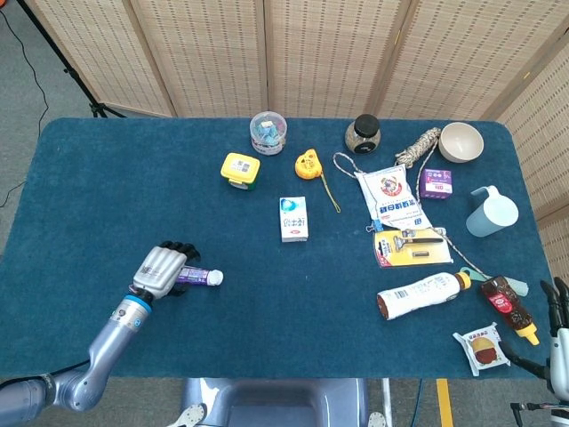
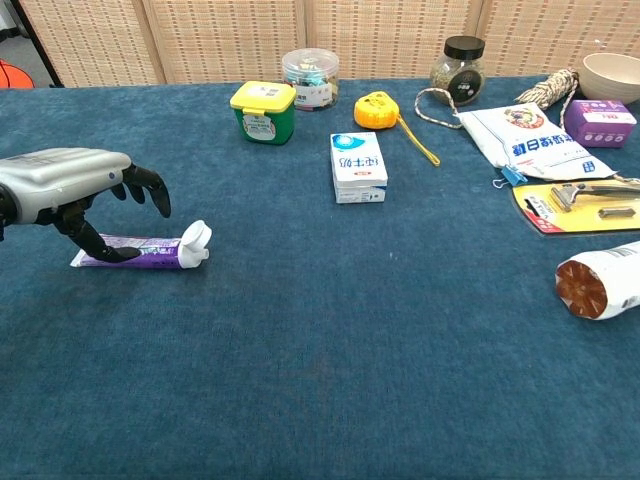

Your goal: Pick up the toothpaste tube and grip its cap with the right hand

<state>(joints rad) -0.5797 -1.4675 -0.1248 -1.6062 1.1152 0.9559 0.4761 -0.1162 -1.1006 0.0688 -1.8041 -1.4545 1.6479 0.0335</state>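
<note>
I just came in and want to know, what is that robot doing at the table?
The robot's left hand is over the back end of the purple toothpaste tube, fingers curled down around it. The tube lies flat on the blue table, its white cap untouched. The right hand waits at the table's near right corner, holding nothing.

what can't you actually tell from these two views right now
- Left hand on the toothpaste tube: head view, the hand covers the tube's tail; chest view shows a thumb touching it, but not whether it is gripped.
- Right hand: head view, cut off by the right and bottom edges; absent from the chest view.
- White bottle: chest view, cut by the right edge.
- Print on the small white box: too small to read.
</note>
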